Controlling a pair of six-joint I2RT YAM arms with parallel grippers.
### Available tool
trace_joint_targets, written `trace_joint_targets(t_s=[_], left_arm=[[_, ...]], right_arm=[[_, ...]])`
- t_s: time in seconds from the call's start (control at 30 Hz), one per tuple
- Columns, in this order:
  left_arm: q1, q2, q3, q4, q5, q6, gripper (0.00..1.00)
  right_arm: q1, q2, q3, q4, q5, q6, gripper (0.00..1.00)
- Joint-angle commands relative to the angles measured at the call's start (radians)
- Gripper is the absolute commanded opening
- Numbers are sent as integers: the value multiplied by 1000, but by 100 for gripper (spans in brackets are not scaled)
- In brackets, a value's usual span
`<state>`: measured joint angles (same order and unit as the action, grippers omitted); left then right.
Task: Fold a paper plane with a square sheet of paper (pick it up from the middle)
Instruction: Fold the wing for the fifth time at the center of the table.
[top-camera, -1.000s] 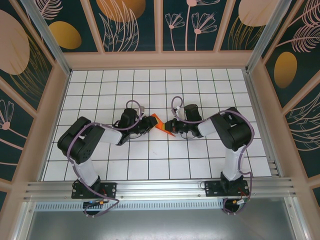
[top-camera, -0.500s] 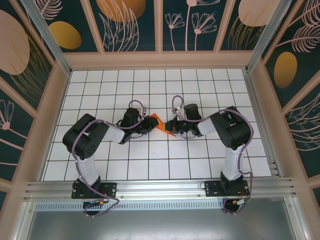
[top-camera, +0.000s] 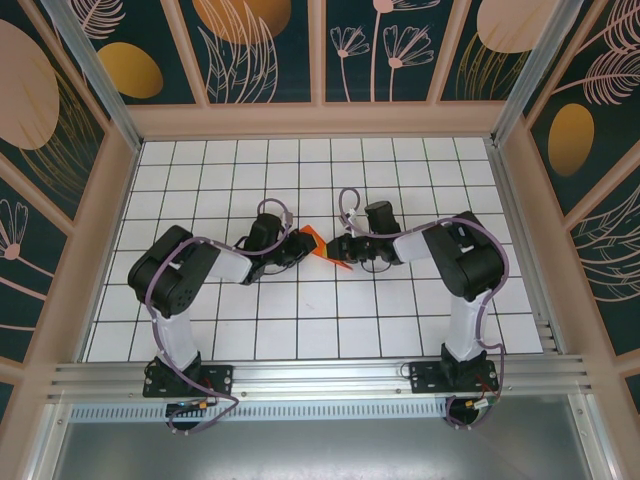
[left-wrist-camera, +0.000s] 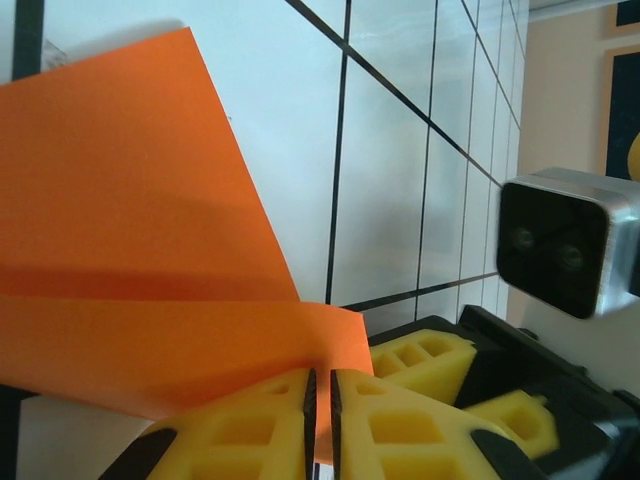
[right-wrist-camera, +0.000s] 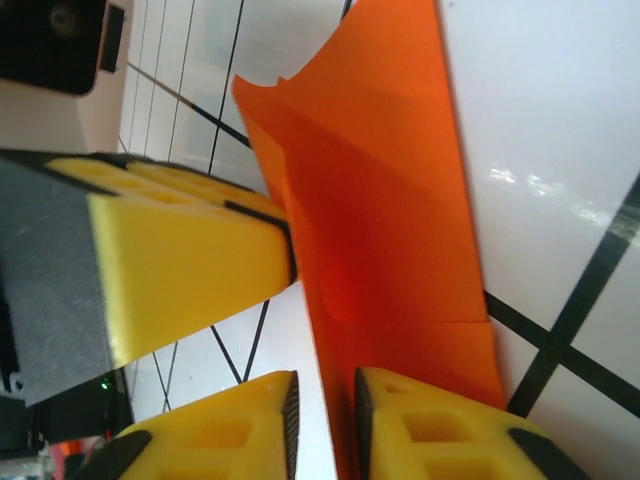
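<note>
Inspecting: creased square sheet of paper (top-camera: 320, 243) sits at table (top-camera: 300, 320) centre. At its 9 o'clock the left gripper (left-wrist-camera: 320, 378) is clamped on a folded edge. At 3 o'clock the right gripper (right-wrist-camera: 325, 385) straddles the opposite edge, jaws slightly apart. Paper judged light, limp and tear-prone; grip beside creases.

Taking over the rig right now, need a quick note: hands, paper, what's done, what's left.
Left hand: shut on one edge of the orange paper.
Right hand: jaws nearly closed at the opposite edge, and a small gap shows. I can't tell if it actually grips.
Paper: between the two hands, over the middle of the table.
Done: at least one fold is in and the layers overlap.
Left: the remaining folds. It doesn't look like a finished plane yet.
</note>
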<state>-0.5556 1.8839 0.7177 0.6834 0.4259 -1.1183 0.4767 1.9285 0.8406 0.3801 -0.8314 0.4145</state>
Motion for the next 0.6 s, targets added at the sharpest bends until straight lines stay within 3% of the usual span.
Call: trace_joint_targets(t_s=[0.0, 0.27, 0.57], left_arm=[[-3, 30, 29, -49, -29, 28, 16], [-4, 42, 49, -80, -32, 36, 15], [-3, 39, 59, -87, -26, 43, 16]], right_arm=[[0, -45, 23, -77, 39, -112, 31], [34, -79, 33, -155, 175, -289, 37], [43, -86, 48, -244, 165, -459, 33]])
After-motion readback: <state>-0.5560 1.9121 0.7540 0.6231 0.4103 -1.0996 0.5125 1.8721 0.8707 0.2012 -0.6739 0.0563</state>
